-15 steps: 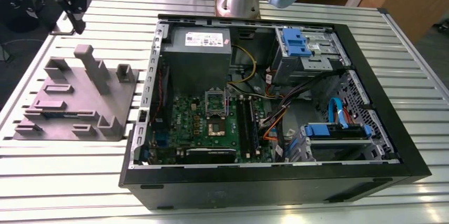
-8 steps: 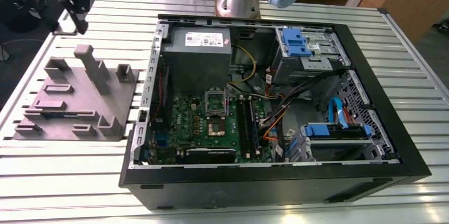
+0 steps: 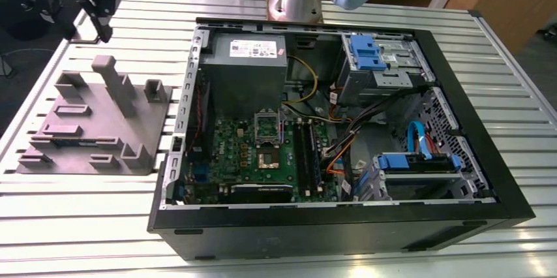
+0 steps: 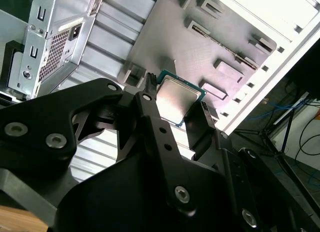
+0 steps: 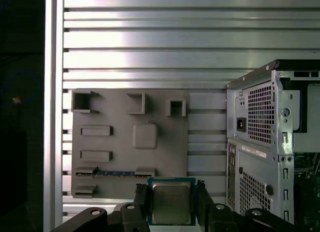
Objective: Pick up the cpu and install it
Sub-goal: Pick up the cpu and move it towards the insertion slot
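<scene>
End effector: (image 5: 171,207) drawn in narrow on the cpu (image 5: 171,202), one finger (image 5: 141,198) against each of two opposite edges; silvery lid turned toward the camera in both wrist views.

Cpu location: up in the air between the fingers, apart from the grey fixture plate (image 5: 130,142); seen over one edge of that plate in the first wrist view and against its slotted face in the second wrist view (image 4: 181,98).

Fixture plate: lying flat on the slotted aluminium worktop (image 3: 87,239), just beside the open computer case (image 3: 348,232), on the exterior view's left; rounded square seat (image 5: 145,136) in its middle with nothing on it.

Destination: cpu socket (image 3: 265,155) on the green motherboard (image 3: 235,151) inside the case, well apart from the held chip; dark centre exposed, metal frame apparently swung up, though hard to be sure.

Progress: pick-up judged done, given the chip clamped and clear of the plate; installation not yet done, socket unfilled.

Handling: probably light, thin and stiff, with no give under the fingers; smooth lid and shallow edges likely slippery, so liable to twist or slide in a loose grip; underside contacts and socket pins judged fragile.

Where to hold: by two opposite edges, as now, well off the underside and kept level.

Risk: a tilt or rotation in the grip, likely to spoil seating in the socket.
</scene>
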Tool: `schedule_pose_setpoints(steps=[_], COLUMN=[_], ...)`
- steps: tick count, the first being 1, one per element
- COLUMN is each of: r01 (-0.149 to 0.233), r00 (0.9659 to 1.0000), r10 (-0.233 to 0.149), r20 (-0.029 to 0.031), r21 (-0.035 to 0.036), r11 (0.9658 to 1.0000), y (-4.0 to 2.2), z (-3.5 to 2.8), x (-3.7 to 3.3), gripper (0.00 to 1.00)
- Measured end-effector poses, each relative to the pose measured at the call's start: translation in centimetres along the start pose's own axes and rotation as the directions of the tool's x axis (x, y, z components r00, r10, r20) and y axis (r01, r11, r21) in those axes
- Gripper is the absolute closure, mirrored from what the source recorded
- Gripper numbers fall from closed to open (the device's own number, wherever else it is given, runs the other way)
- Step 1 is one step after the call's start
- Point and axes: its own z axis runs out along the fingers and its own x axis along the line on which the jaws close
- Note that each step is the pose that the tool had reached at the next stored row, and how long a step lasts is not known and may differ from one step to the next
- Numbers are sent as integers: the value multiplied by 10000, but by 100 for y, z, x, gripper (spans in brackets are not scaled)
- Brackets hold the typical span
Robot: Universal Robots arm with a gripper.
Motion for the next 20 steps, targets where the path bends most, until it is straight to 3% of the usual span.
schedule_pose_setpoints(steps=[20], r01=[0], r00=[10000], r10=[0], r20=[0], r21=[0], r11=[10000], y=[2], z=[-1], x=[-121], gripper=[53])
